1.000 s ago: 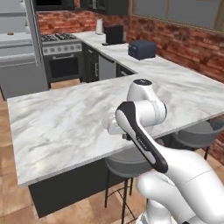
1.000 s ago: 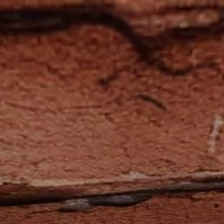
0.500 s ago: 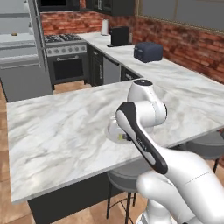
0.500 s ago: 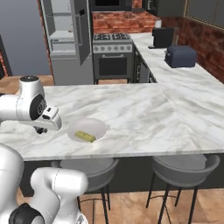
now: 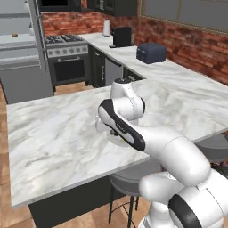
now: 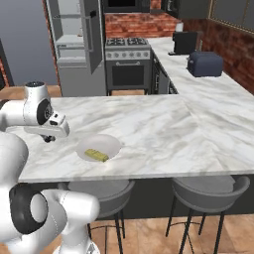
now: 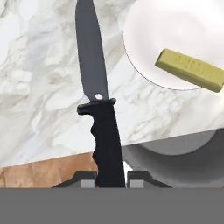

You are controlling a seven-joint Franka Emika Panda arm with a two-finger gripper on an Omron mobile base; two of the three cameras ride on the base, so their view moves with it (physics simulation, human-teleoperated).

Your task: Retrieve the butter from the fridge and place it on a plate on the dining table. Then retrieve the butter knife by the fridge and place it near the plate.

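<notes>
On the dining table (image 6: 163,129), you had the wide marble slab running out ahead of the base, with the fridge (image 6: 74,49) standing open far behind it beside the oven (image 6: 128,64). Near the table's front edge sat the plate (image 6: 98,147), and the butter (image 6: 96,155) lay flat on it, so that half of the job looked done. Your gripper (image 7: 111,175) hovered just beside the plate, over the table edge above a stool (image 7: 175,162), jaws closed on the handle of the butter knife (image 7: 94,83). In the hand view the knife's long axis ran straight away from the fingers, blade tip pointing outward over bare marble, with the plate off to the blade's right and not touching it. By my reading, you only needed to lower it and let go alongside the plate
</notes>
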